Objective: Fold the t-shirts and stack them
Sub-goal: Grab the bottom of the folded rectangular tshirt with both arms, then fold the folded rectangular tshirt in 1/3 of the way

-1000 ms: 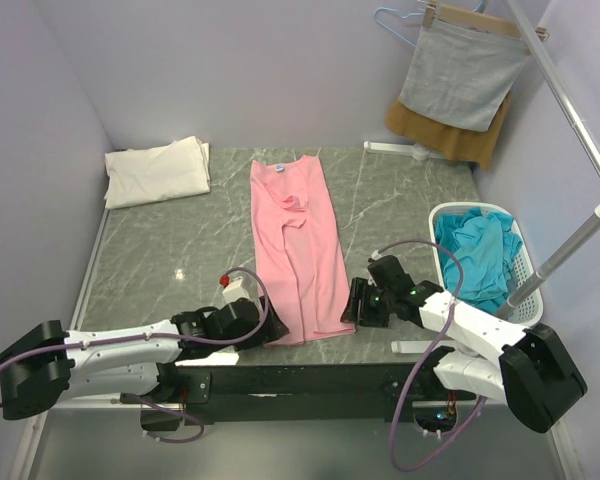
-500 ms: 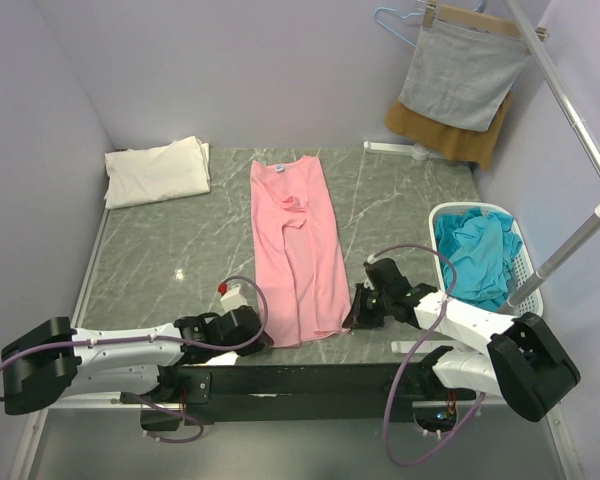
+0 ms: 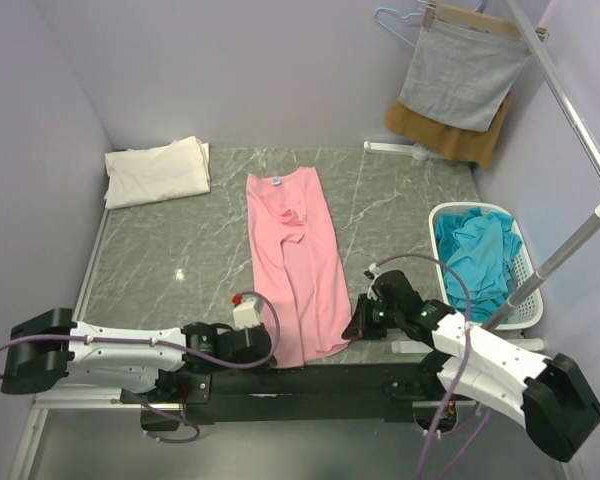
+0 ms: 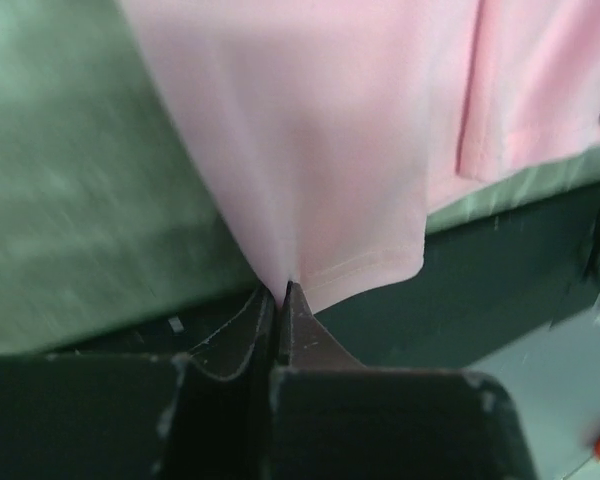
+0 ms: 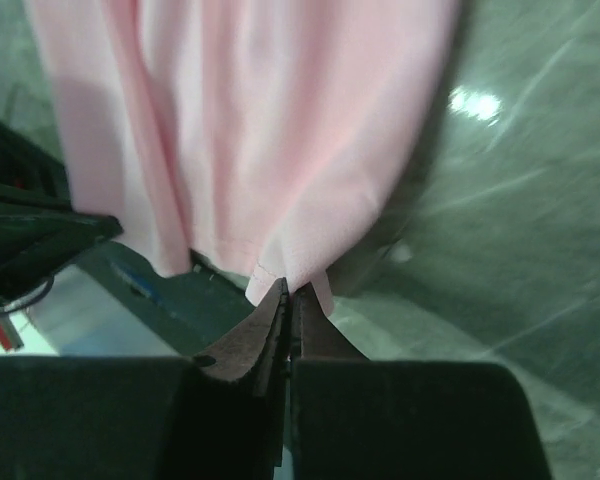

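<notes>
Your work surface is the grey-green marbled table (image 3: 160, 260). The pink t-shirt (image 3: 295, 250) lies down its middle as a long, narrow strip. Its collar end points to the far wall and its hem (image 4: 365, 275) sits at the near edge, just in front of the arm bases.

To your right, the white basket (image 3: 521, 296) holds the crumpled teal t-shirts (image 3: 475, 255). The cream-white t-shirt (image 3: 158, 170) lies folded in the far-left corner, well apart from the pink one.

Your left gripper (image 3: 268, 350) is pinched tight on the left corner of the hem, and your right gripper (image 3: 357, 324) is clamped just as tight on the right corner. Both wrist views show the jaws closed on only a thin bite at the very edge of the cloth.

The step in hand looks like a straightening pull, which draws the whole shirt towards the near edge.

- **Height:** Keep both corners low as you pull them together.
- **Spacing:** Hold the two arms as far apart as the strip is wide, so the hem stays straight without being stretched. With so little cloth in the jaws, a sideways tug could pull it free.
- **Pull:** Move the hem towards you at an even pace and let the shirt slide flat along the table behind it.
- **Release:** Set the hem down square, at the near edge.
</notes>
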